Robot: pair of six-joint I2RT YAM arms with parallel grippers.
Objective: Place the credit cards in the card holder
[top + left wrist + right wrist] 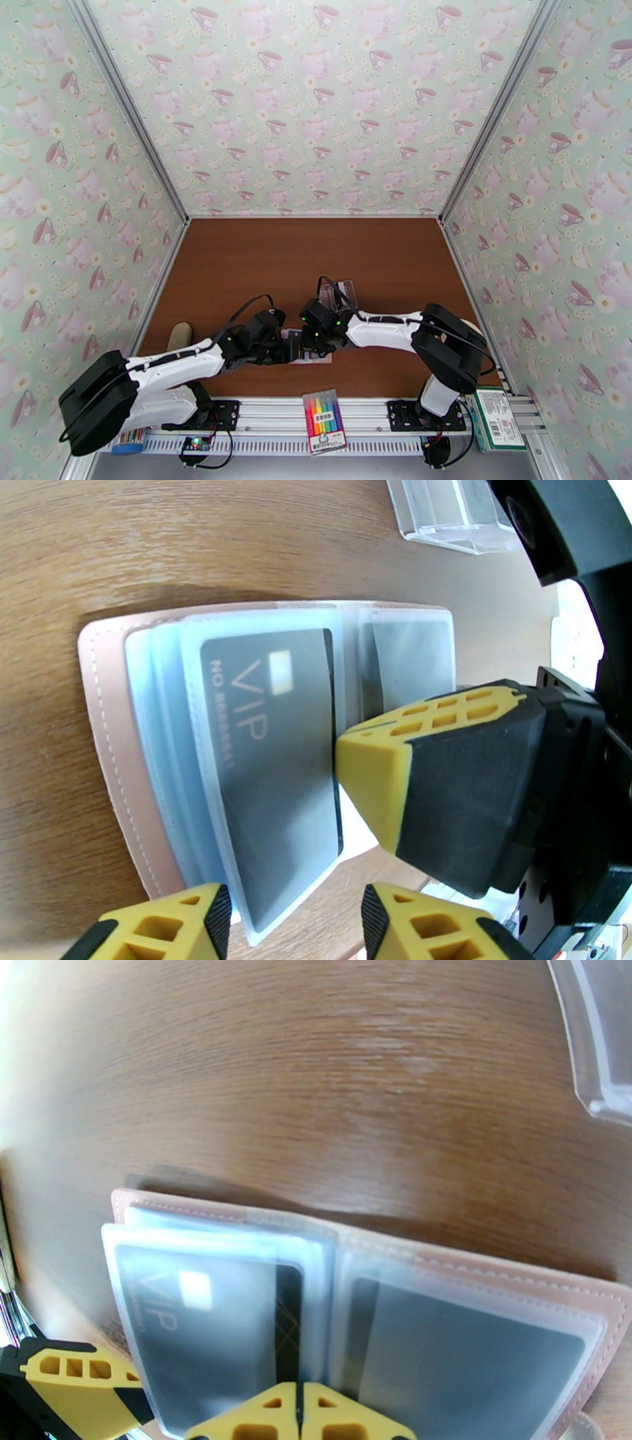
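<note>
The pink card holder (107, 740) lies open on the brown table, with its clear sleeves fanned out. A dark grey credit card (268, 748) marked VIP sits inside the top left sleeve. A second dark credit card (466, 1355) shows in a sleeve on the other half. My right gripper (300, 1411) is shut, and its tips press down on the holder's middle fold beside the VIP card (205, 1331). My left gripper (296, 922) is open at the holder's near edge, with the sleeve's corner between its fingers. In the top view both grippers meet over the card holder (320, 358).
A clear plastic box (338, 294) stands just beyond the grippers, also in the wrist views (450, 511) (604, 1031). A pack of coloured markers (325, 421) lies on the near rail, a green box (494, 418) at the right, and a tan object (180, 335) at the left.
</note>
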